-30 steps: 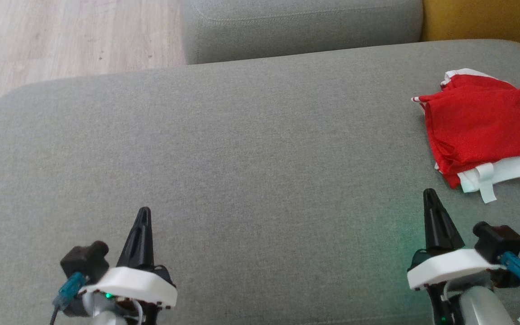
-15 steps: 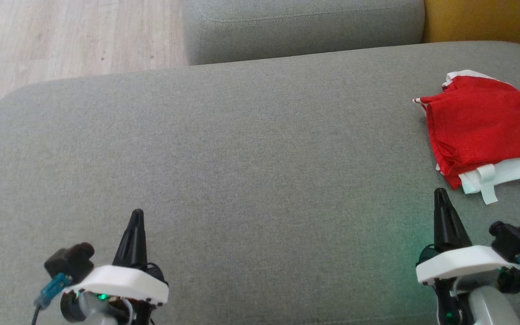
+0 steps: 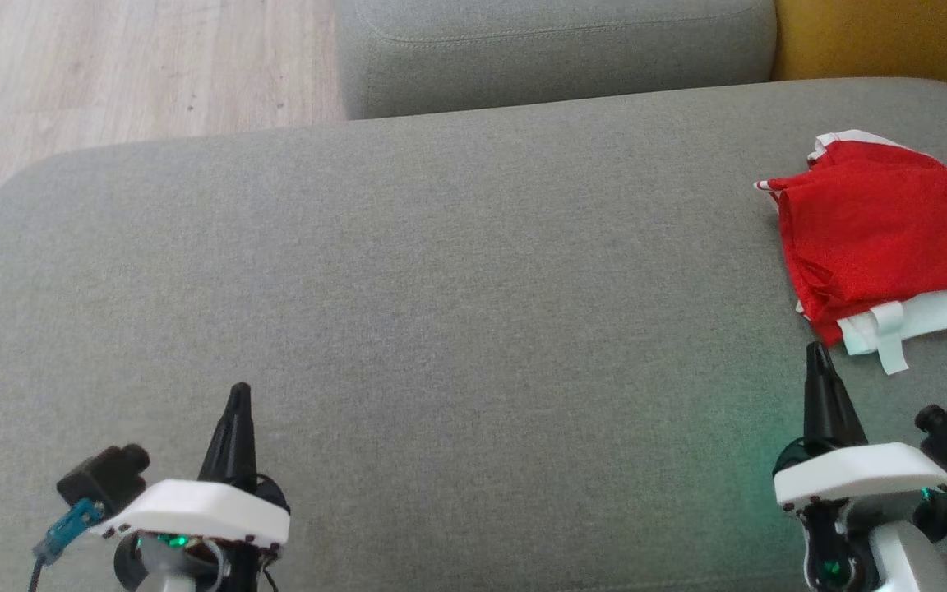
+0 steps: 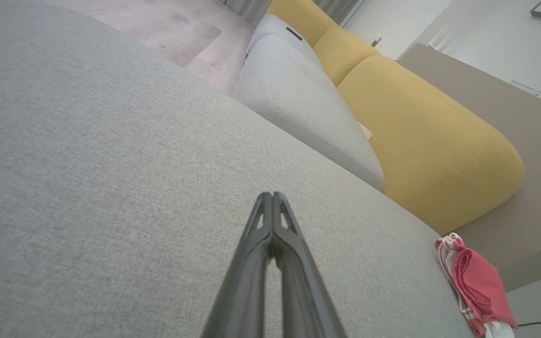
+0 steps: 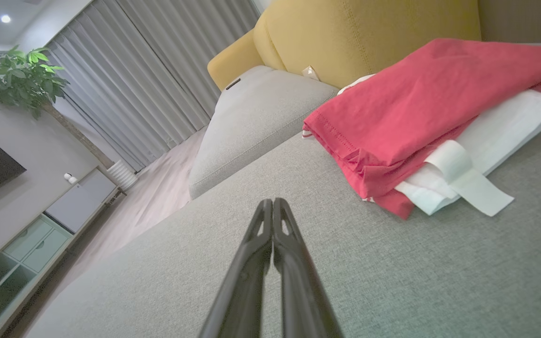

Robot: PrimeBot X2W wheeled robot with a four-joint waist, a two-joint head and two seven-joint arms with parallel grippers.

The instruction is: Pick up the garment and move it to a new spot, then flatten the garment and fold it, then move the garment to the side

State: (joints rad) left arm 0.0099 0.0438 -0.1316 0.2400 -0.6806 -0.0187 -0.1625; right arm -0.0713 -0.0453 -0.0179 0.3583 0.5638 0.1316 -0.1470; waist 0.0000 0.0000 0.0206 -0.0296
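Grey woven seat cushion [image 3: 473,271] spans the head view; pale wood floor [image 3: 112,66] at 10 o'clock; left gripper [image 3: 238,396] at 7 o'clock, its two dark fingers pressed together to the tip with nothing between them, over bare cushion; second grey cushion [image 3: 556,49] at 12 o'clock; yellow cushion [image 3: 884,33] at 1 o'clock; right gripper [image 3: 819,355] at 5 o'clock, fingers likewise closed on each other and empty, tip pointing to 12; garment [image 3: 876,222] at 3 o'clock, red, folded into a stack, white band and white tab on its near edge; it lies on the seat cushion by the right edge, near the right gripper's tip but apart from it, well apart from the left gripper.
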